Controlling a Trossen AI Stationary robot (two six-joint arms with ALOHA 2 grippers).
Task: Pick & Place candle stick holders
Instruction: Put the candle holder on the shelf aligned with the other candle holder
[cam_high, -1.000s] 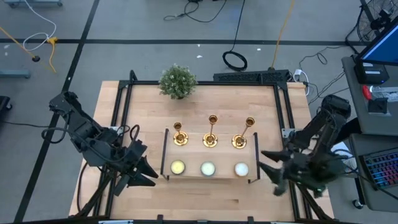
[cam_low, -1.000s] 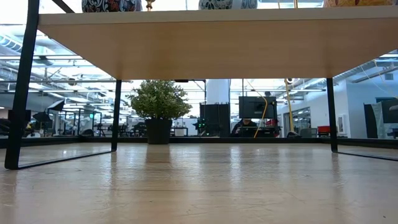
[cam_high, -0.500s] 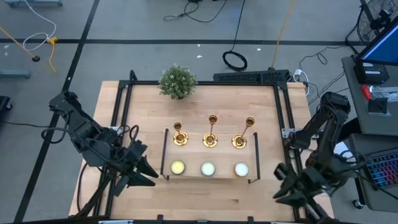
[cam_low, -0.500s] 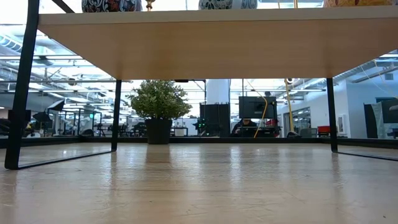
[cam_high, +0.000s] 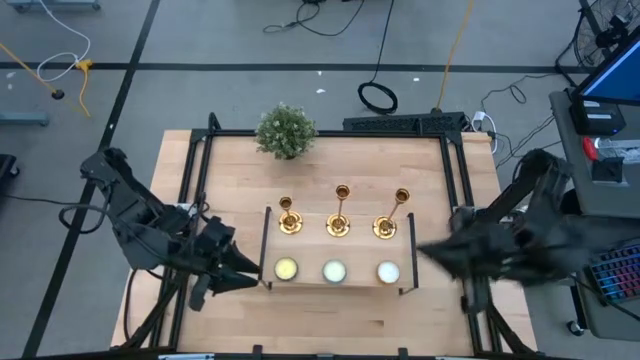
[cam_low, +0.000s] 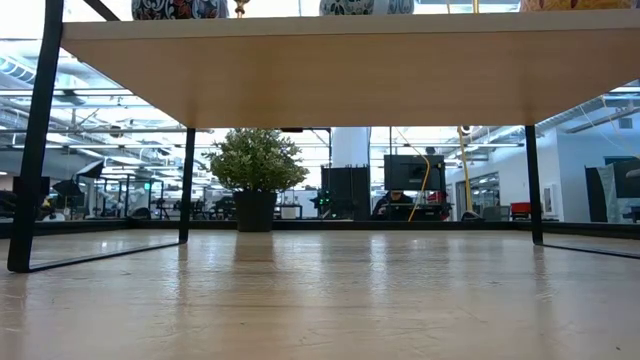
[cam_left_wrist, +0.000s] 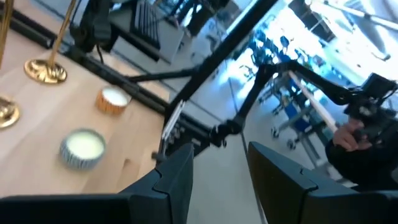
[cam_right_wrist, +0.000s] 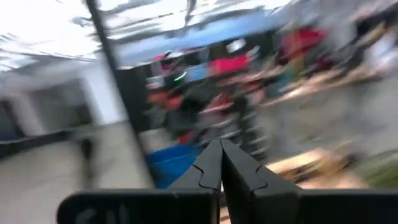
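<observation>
the three gold holders (cam_high: 339, 213) stand in a row on the far half of a small raised shelf (cam_high: 305, 244) in the middle of the table (cam_high: 230, 165). each one stands straight up, so its long line goes up and down. each has a round wide foot, a thin stem and a tiny cup on top, all shiny smooth metal that could slip. three round candles (cam_high: 333, 270) sit in a row on the near half of the shelf, one in front of each holder. a bushy green plant (cam_high: 286, 130) stands well behind them.

the left gripper (cam_high: 244, 268) hangs just beside the left end of the shelf, near the left candle. its fingers (cam_left_wrist: 180, 180) are spread apart and hold nothing. the left holder lies ahead of it and a bit toward the middle.

the right gripper (cam_high: 432, 256) hangs just beside the right end of the shelf. its fingers (cam_right_wrist: 219, 163) are pressed together and hold nothing. the right holder lies ahead of it and toward the middle.

each arm is close to the holder on its own side. the middle holder is about as far from both. i think a grab should come from the side, around the thin stem, and the right gripper would have to open first
</observation>
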